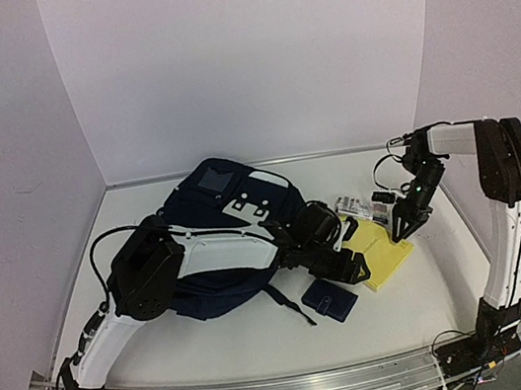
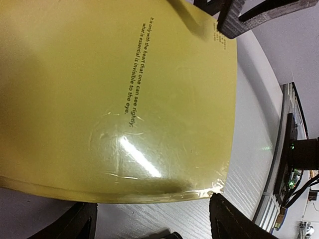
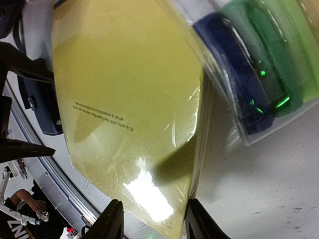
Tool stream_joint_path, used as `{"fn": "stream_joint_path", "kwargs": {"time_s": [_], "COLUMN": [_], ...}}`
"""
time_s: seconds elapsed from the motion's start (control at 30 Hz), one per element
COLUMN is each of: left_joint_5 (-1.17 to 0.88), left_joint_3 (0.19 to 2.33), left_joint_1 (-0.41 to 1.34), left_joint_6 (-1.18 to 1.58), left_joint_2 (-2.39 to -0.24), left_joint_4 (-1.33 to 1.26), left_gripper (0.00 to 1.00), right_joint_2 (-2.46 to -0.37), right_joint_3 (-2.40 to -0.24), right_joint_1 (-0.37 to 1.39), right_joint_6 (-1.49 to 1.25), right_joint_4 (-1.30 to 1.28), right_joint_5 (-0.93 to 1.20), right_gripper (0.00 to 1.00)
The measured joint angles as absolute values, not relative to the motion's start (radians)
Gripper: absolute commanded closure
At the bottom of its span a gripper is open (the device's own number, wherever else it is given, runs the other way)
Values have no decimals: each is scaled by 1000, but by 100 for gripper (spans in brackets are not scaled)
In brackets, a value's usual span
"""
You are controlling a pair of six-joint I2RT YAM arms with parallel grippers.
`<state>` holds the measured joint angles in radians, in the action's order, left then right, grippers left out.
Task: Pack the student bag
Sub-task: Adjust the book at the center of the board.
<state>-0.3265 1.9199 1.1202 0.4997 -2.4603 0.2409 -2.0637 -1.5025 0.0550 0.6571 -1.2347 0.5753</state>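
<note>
The student bag (image 1: 214,225), navy with a white patch, lies at the middle left under my left arm. To its right a yellow notebook (image 1: 382,253) in clear wrap lies flat on the table. My left gripper (image 1: 352,266) is at the notebook's left edge. It is open, and its fingers (image 2: 234,219) flank the notebook (image 2: 114,99) at the near edge, holding nothing. My right gripper (image 1: 404,228) is over the far right edge. It stands open with a corner of the notebook (image 3: 129,99) between its fingers (image 3: 107,221).
A small navy wallet (image 1: 328,301) lies in front of the notebook, near the bag's strap. A clear pack of blue and green pens (image 3: 249,84) sits behind the notebook, touching it. White walls close in the back and both sides.
</note>
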Motion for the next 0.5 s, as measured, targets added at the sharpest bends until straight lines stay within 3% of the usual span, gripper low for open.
{"fn": "stream_joint_path", "kwargs": {"time_s": [0.27, 0.5], "left_joint_5": [-308, -285], "left_joint_3": [1795, 1597], "left_joint_1": [1115, 1098], "left_joint_6": [533, 569], "left_joint_2": [-2385, -2276], "left_joint_4": [199, 95], "left_gripper": [14, 13], "right_joint_2": [-1971, -1961], "right_joint_3": [-1506, -1538], "right_joint_1": [142, 261], "right_joint_6": [654, 604], "right_joint_4": [-1315, -1395], "right_joint_5": [615, 672], "right_gripper": [59, 58]}}
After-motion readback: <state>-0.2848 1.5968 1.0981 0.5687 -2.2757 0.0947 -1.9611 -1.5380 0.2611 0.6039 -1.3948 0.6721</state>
